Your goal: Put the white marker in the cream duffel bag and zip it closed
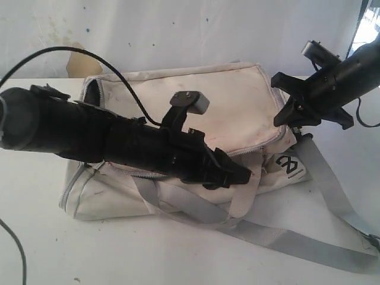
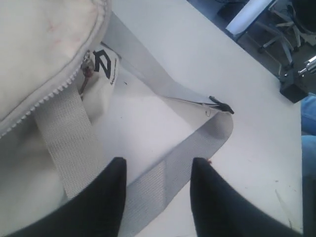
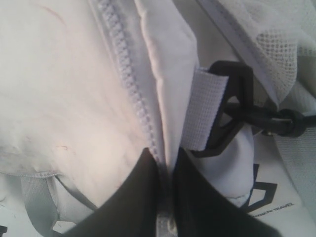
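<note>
- Nearest the exterior camera, my left arm (image 1: 119,142) lies low across the front of the cream duffel bag (image 1: 225,101), which rests on the white table (image 1: 178,261).
- My left gripper (image 2: 158,165) has its fingers apart and holds nothing. The grey shoulder strap (image 2: 197,143) runs along the table beneath them. I judge it is poised by the bag's front edge to go for the zip.
- My right gripper (image 3: 164,153) is at the bag's right end, its fingers pressed together on a thin strip of fabric beside the zipper (image 3: 129,79). I read that as an anchoring grip, so the soft bag does not slide or bunch when the slider is pulled.
- The white marker shows in no view. Neither gripper carries it, and I cannot tell whether it is inside the bag.
- The zipper teeth are unmeshed along the bag's front edge. A dark gap shows at the far left corner, and the bag is not yet zipped closed.
- A black triangular ring (image 3: 232,98) joins a strap tab to the bag's end, and a small black buckle (image 2: 221,104) sits at the strap's bend.
- The black logo (image 1: 290,165) is an angular mark. The small print under it ends in "TRAVEL"; the rest is too blurred to read.
</note>
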`<action>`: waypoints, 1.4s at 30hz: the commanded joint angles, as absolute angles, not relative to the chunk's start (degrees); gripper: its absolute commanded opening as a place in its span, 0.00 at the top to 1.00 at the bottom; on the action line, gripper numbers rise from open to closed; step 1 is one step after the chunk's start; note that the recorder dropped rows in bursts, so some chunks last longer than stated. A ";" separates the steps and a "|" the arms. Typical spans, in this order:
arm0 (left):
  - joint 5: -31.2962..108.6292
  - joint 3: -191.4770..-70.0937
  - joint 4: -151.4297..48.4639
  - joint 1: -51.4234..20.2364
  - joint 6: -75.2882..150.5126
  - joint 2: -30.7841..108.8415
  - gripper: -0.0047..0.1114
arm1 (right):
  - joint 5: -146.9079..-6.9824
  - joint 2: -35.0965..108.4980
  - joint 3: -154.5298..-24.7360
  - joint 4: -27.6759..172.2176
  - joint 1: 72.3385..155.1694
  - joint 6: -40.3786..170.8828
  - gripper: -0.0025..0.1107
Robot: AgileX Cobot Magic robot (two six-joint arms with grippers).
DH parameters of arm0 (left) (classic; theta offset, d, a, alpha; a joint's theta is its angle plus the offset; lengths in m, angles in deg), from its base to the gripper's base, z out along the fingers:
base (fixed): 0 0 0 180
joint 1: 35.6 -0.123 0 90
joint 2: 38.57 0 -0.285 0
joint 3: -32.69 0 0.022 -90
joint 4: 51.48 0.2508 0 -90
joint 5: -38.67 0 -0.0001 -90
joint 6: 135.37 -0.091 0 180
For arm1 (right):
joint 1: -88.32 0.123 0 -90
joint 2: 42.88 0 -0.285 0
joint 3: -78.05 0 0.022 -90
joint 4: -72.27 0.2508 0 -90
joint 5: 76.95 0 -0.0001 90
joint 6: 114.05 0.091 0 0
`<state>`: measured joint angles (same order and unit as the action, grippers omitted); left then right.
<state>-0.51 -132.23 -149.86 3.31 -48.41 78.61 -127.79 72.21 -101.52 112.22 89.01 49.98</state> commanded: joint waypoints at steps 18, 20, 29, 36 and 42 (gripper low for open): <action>-1.39 -148.01 -151.43 4.01 -54.67 92.17 0.59 | -127.01 71.98 -101.29 115.13 88.83 49.38 0.98; -1.11 -148.72 -151.43 4.01 -55.04 92.62 0.59 | -128.01 71.98 -101.29 119.62 88.83 49.38 0.98; 0.12 -150.82 -151.43 4.01 -57.80 92.62 0.59 | -129.12 71.98 -101.29 124.43 88.83 49.26 0.98; 5.19 -150.82 -151.43 4.01 -57.55 92.62 0.59 | -129.12 71.98 -101.29 124.43 88.83 49.26 0.98; 2.16 -150.82 -151.43 4.01 -50.78 92.62 0.59 | -129.09 71.98 -101.29 124.30 88.83 49.01 0.98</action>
